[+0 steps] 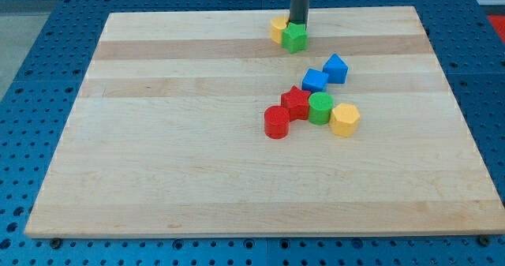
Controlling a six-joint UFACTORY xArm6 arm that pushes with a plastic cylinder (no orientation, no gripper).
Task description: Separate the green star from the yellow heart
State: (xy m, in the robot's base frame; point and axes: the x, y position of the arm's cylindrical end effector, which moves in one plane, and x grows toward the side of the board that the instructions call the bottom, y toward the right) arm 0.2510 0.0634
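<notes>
The green star (295,38) sits near the board's top edge, touching the yellow heart (278,28) on its upper left. My tip (298,24) comes down just above the star, at the heart's right side, touching or nearly touching both. The rod hides part of the heart's right edge.
A cluster lies right of the board's centre: two blue blocks (335,68) (315,80), a red star-like block (296,102), a red cylinder (277,122), a green cylinder (320,107) and a yellow hexagonal block (345,119). The wooden board (158,140) lies on a blue pegboard.
</notes>
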